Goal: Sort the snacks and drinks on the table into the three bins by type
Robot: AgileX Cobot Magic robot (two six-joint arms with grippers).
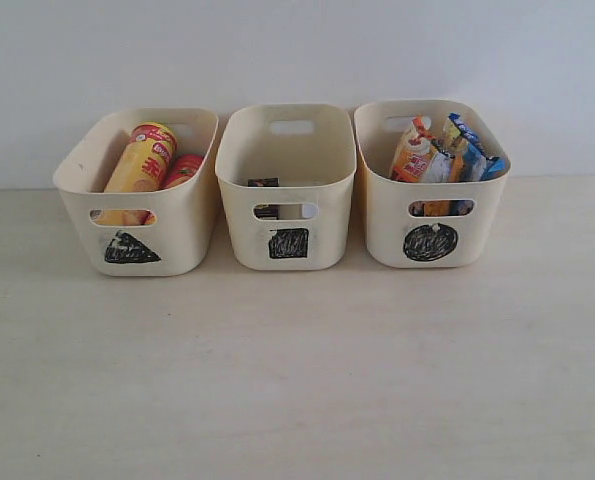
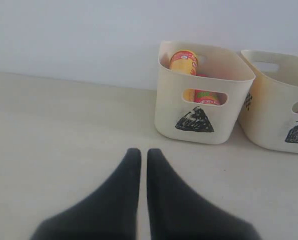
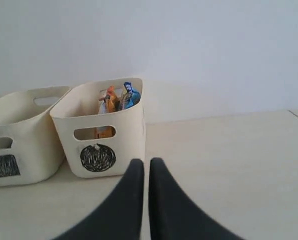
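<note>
Three cream bins stand in a row at the back of the table. The triangle bin (image 1: 182, 225) on the left holds a yellow-orange crisp tube (image 1: 142, 160) with a pink-red tube (image 1: 183, 168) beside it. In the middle, the square bin (image 1: 239, 225) shows a dark carton (image 1: 264, 185) through its handle slot. The circle bin (image 1: 382, 225) on the right holds an orange bag (image 1: 414, 152) and a blue bag (image 1: 474, 145). Neither arm shows in the exterior view. My left gripper (image 2: 139, 152) is shut and empty, in front of the triangle bin (image 2: 204, 125). My right gripper (image 3: 143, 162) is shut and empty, near the circle bin (image 3: 131, 135).
A white wall (image 1: 297, 50) rises right behind the bins. The pale tabletop (image 1: 297, 380) stretches in front of them. The square bin (image 2: 269, 115) also shows at the edge of the left wrist view, and the square bin (image 3: 33, 150) shows in the right wrist view.
</note>
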